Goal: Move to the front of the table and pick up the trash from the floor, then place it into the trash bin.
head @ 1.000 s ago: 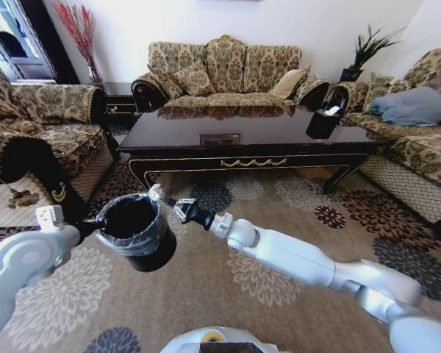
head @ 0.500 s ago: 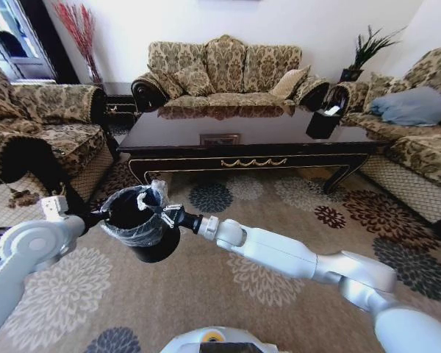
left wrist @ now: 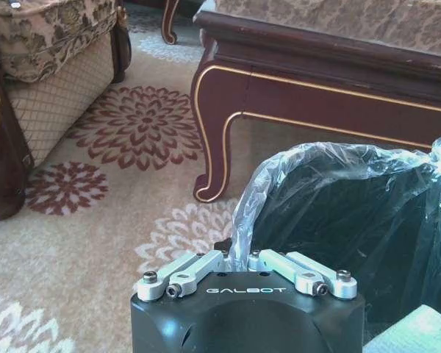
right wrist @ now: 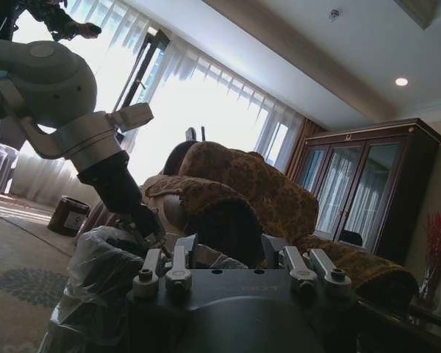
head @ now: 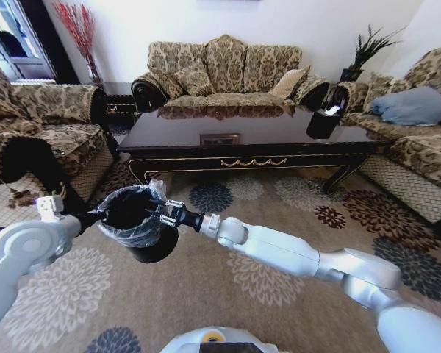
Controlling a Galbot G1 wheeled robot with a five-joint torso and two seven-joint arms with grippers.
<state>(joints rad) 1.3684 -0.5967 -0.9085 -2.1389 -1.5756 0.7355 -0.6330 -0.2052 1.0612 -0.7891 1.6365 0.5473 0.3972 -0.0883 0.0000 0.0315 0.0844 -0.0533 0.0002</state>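
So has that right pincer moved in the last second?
Yes. The right pincer slid toward the robot's left, up to the trash bin, judged against the table.

My arms are glossy white with black wrists; the left gripper (left wrist: 239, 257) has silver links (screw-pinned) and, I think, "GALBOT" lettering.

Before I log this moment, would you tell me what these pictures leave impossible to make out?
- Inside of the trash bin: head view shows a dark hollow; any trash there cannot be made out.
- Floor under the table: shadowed.
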